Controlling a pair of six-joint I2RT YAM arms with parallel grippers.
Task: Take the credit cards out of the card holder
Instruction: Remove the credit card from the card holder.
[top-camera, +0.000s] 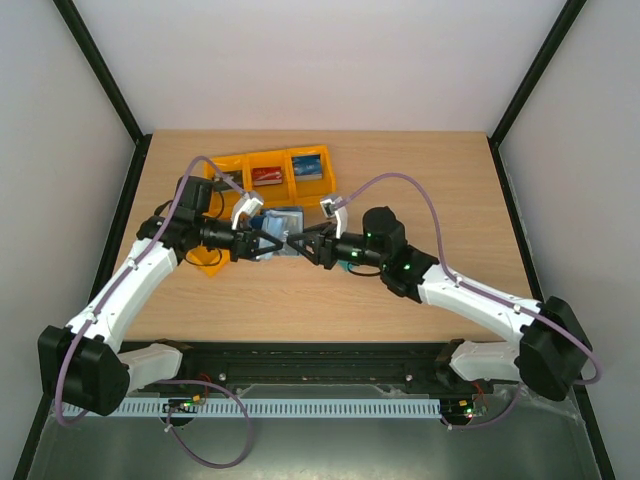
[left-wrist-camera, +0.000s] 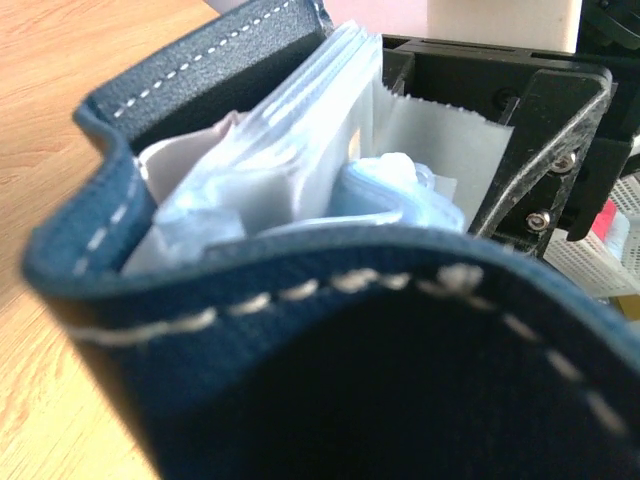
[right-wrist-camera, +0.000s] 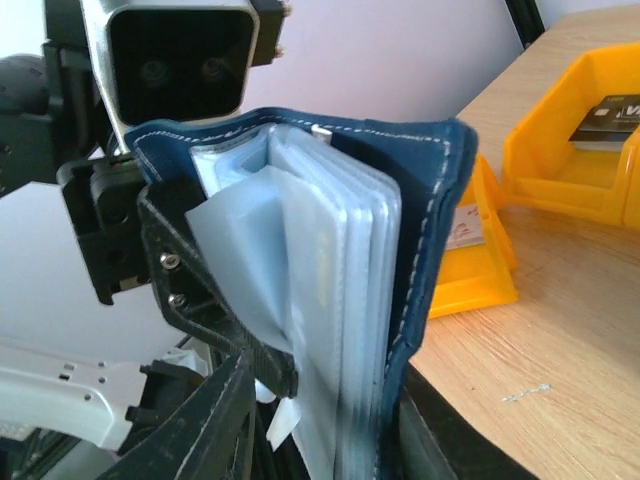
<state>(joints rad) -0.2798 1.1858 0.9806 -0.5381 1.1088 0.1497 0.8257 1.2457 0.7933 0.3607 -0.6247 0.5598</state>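
The navy card holder (top-camera: 283, 226) hangs above the table's middle, between my two grippers. It stands open, and its pale clear sleeves (right-wrist-camera: 330, 260) fan out under the stitched cover (left-wrist-camera: 330, 380). My left gripper (top-camera: 266, 243) is shut on it, with one black finger (right-wrist-camera: 200, 300) pressed into the sleeves. In the left wrist view the cover hides those jaws. My right gripper (right-wrist-camera: 330, 435) straddles the holder's lower edge, open, with a gap on its left side. Credit cards lie in the orange bins: a red one (top-camera: 265, 176), a blue one (top-camera: 308, 166) and a dark one (right-wrist-camera: 612, 113). I cannot tell whether the sleeves hold any.
A row of orange bins (top-camera: 240, 163) stands at the back left of the wooden table, and another orange bin (top-camera: 208, 262) sits under the left arm. In the right wrist view a bin (right-wrist-camera: 480, 285) sits just right of the holder.
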